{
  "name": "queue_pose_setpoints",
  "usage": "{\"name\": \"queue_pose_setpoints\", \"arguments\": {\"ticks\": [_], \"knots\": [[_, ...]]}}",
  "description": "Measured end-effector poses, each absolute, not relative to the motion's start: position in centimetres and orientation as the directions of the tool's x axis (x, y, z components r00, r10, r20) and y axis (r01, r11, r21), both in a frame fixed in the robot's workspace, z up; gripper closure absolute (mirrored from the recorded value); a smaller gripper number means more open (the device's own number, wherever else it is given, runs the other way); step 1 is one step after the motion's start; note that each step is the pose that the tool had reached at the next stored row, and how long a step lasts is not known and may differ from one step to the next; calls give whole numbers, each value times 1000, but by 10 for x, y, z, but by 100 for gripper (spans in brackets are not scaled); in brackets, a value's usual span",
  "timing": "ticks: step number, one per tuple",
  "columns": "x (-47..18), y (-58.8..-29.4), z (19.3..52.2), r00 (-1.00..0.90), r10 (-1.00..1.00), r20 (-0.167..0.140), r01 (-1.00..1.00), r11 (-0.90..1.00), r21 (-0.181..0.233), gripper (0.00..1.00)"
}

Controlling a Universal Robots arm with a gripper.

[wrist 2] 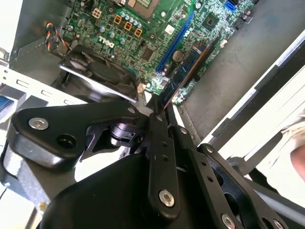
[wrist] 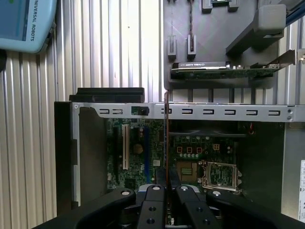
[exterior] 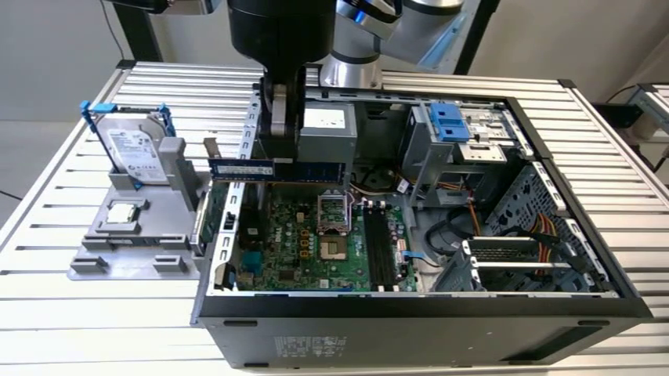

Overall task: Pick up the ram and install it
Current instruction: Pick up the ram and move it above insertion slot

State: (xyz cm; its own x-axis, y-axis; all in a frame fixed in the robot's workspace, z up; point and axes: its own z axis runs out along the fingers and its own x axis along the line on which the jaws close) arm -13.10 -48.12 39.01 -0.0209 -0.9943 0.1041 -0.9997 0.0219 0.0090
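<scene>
The ram (exterior: 319, 170), a long dark-blue stick with black chips, hangs level above the back left corner of the open computer case (exterior: 418, 302). My gripper (exterior: 277, 160) comes down from above and is shut on the stick near its middle. In both wrist views the ram (wrist: 167, 143) (wrist 2: 188, 64) shows edge-on, running out from the closed fingertips (wrist: 158, 187) over the green motherboard (exterior: 303, 243). Long black slots (exterior: 381, 251) lie on the board toward the exterior view's right, well apart from the stick.
A grey fixture (exterior: 131, 235) beside the case at the exterior view's left holds a silver hard drive (exterior: 136, 149) in a blue frame. A green card (wrist: 224, 71) stands in that fixture. Cables and a drive cage (exterior: 460, 137) crowd the case's right half.
</scene>
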Motion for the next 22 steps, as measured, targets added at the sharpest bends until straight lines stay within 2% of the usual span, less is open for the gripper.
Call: {"name": "queue_pose_setpoints", "arguments": {"ticks": [22], "knots": [[-131,-481,390,-21,-994,104,-1000,22,9,100]]}}
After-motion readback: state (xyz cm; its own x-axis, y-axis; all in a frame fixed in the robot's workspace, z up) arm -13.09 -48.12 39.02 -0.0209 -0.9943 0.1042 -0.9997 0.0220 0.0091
